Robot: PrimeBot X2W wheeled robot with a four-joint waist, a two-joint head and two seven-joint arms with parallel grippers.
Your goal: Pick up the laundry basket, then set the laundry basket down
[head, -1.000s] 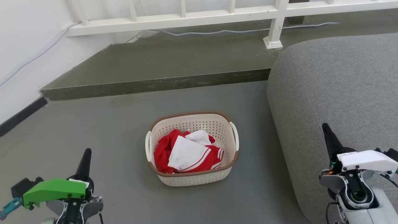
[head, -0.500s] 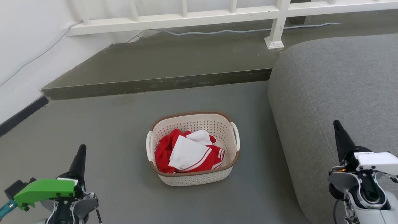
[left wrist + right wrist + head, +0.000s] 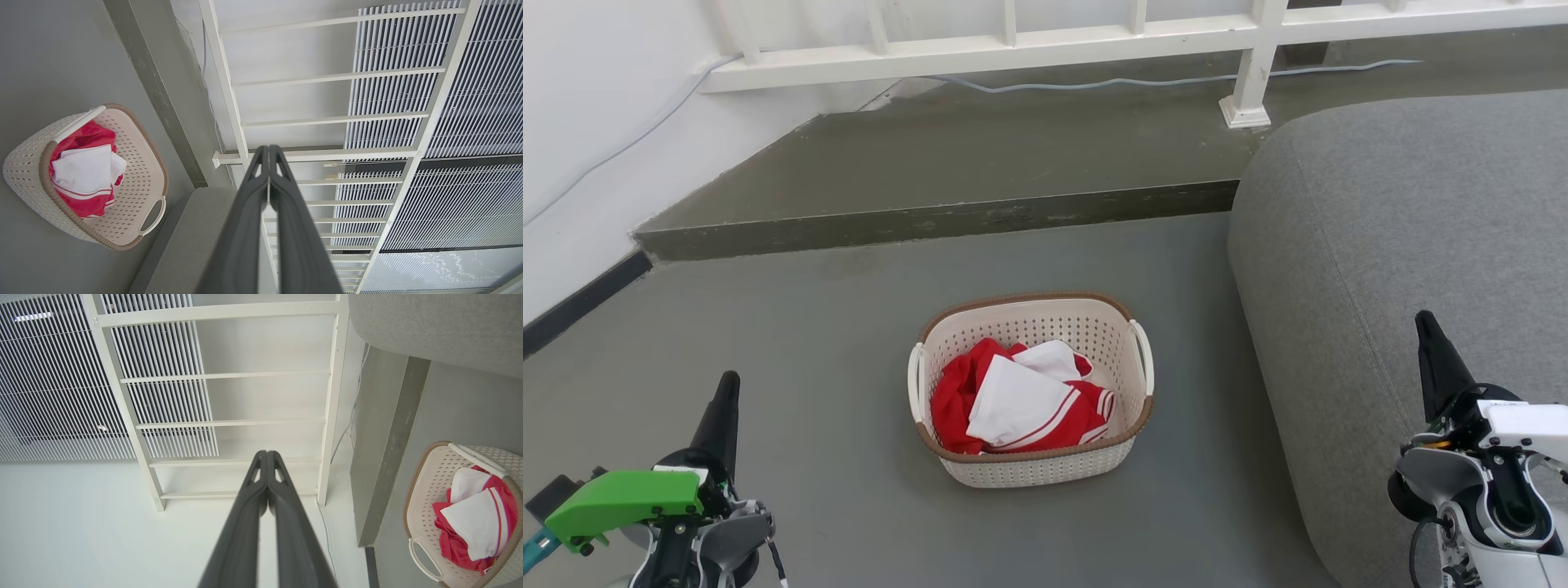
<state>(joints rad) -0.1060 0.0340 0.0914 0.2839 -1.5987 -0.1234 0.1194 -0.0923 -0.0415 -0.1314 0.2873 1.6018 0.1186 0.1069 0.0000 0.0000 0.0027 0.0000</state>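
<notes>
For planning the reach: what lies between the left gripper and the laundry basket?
Bare grey floor lies between the left gripper and the laundry basket, as the head view shows.

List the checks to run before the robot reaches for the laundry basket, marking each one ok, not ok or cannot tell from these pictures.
1. The laundry basket stands upright on the floor: ok.
2. Its left handle and right handle are not covered by the clothes: ok.
3. The left gripper is open: not ok, fingers together.
4. The right gripper is open: not ok, fingers together.
5. Both grippers are at the handles: not ok, each is well off to the side of the basket.
6. A gap of floor separates the basket from the grey sofa: ok.
</notes>
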